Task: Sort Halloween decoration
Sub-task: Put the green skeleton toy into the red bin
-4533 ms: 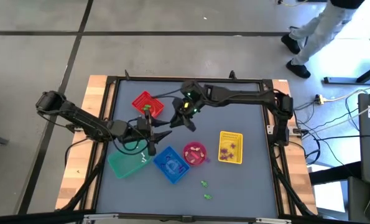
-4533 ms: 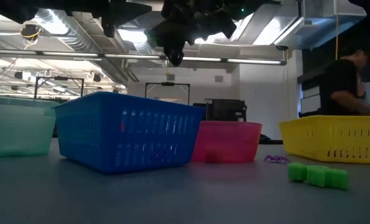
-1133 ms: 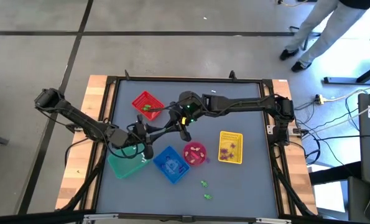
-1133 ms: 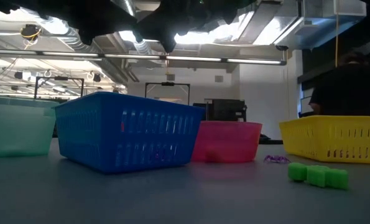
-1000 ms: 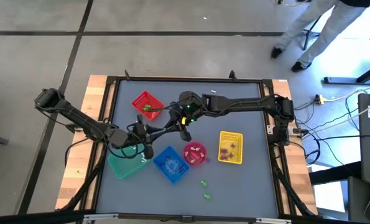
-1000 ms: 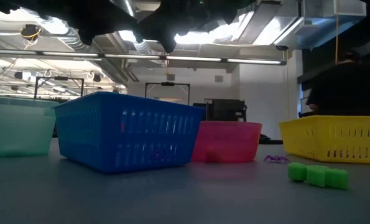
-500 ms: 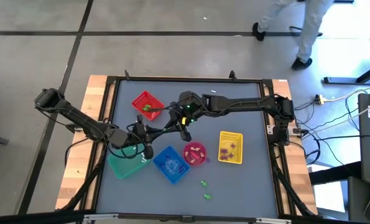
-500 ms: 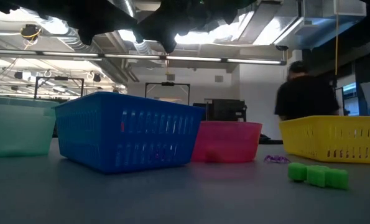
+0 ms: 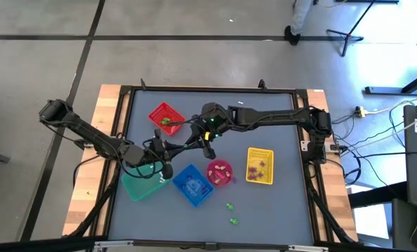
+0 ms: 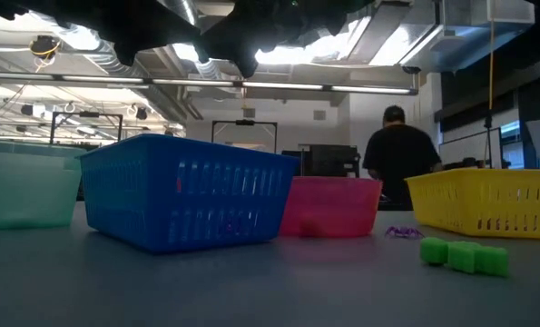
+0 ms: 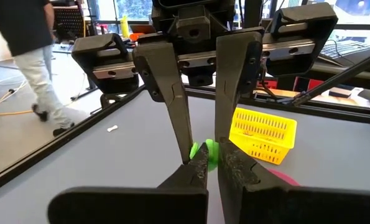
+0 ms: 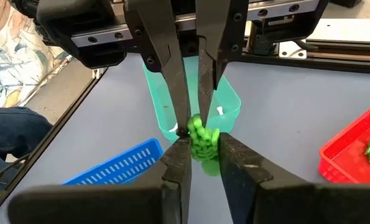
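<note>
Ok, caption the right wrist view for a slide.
Both grippers pinch one green trinket in mid-air above the open table.

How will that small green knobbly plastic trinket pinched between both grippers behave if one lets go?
The small green knobbly plastic trinket looks light and probably stiff, its shape holding. With the left gripper and right gripper both pinching it mid-air, a one-sided grip on bumps may let it pivot or slip.

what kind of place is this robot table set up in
Probably an open lab or workshop: bare ceiling ducts and strip lights, a polished concrete floor, and a person in dark clothes at equipment beyond the table.
</note>
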`<control>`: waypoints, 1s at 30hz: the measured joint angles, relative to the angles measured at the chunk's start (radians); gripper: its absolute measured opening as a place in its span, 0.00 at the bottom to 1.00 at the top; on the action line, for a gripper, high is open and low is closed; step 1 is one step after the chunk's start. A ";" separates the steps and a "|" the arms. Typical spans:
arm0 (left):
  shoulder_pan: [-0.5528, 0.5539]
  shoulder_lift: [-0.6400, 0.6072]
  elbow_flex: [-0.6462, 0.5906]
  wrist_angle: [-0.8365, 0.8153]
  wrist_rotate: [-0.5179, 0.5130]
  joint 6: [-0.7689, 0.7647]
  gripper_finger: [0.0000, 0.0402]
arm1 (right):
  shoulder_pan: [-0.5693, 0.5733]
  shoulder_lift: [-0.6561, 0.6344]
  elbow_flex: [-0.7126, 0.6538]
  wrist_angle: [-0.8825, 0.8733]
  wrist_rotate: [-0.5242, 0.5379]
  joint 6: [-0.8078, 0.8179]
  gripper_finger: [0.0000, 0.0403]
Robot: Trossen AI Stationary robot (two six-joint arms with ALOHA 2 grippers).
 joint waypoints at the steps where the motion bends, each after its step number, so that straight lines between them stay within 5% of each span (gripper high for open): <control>1: 0.000 0.000 0.000 0.000 0.000 0.000 0.00 | 0.000 0.000 0.000 0.000 0.000 0.000 0.20; 12: 0.000 0.000 0.000 0.000 -0.016 0.000 0.00 | -0.009 -0.008 0.000 -0.004 0.044 0.000 0.48; 22: 0.050 -0.045 0.000 -0.025 -0.097 -0.002 0.00 | -0.071 -0.037 0.000 -0.064 0.080 -0.008 0.51; 30: 0.248 -0.177 0.000 -0.397 0.020 -0.091 0.00 | -0.087 -0.037 0.000 -0.085 0.095 -0.008 0.51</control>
